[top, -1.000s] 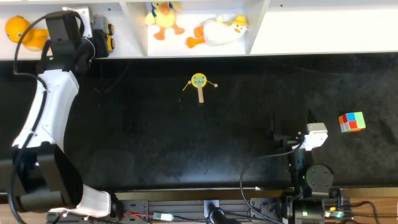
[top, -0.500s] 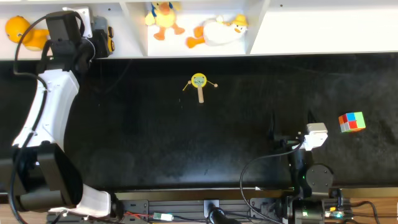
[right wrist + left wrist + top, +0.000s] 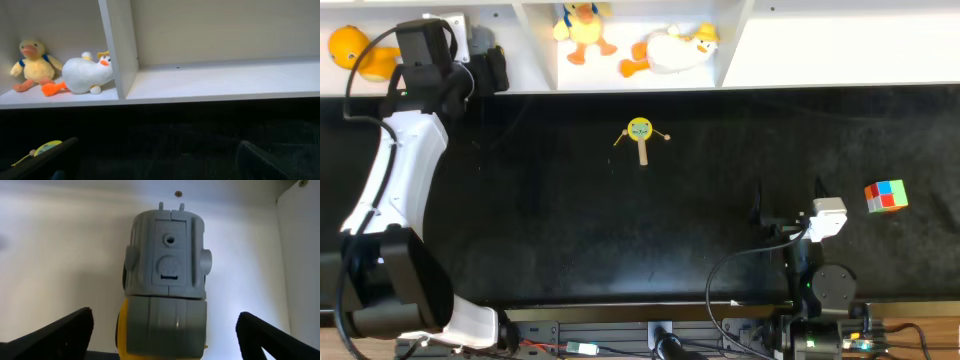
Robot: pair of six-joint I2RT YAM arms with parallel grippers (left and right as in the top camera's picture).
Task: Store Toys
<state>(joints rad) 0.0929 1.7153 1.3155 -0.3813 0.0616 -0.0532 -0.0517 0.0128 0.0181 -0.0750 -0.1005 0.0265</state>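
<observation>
A grey and yellow toy truck (image 3: 165, 275) stands in the white shelf's left compartment (image 3: 510, 40), its grey top (image 3: 480, 38) peeking out beside the arm. My left gripper (image 3: 165, 316) is open at the compartment's mouth (image 3: 492, 68), its fingers wide on either side of the truck and not touching it. A yellow rattle drum on a stick (image 3: 640, 133) lies on the black mat, its edge also showing low in the right wrist view (image 3: 42, 148). A colour cube (image 3: 885, 196) lies at the right. My right gripper (image 3: 160, 160) is open and empty, low near its base (image 3: 787, 205).
An orange toy (image 3: 348, 46) sits at the far left of the shelf. A yellow duck (image 3: 582, 24) and a white duck (image 3: 670, 50) fill the middle compartment, with a divider (image 3: 119, 45) beside them. The right compartment (image 3: 225, 80) holds nothing.
The truck has stayed about where it was in the left compartment. Its yellow wheels, seen beside the left gripper before, are now covered by the gripper's dark fingers. The right arm has not moved.
</observation>
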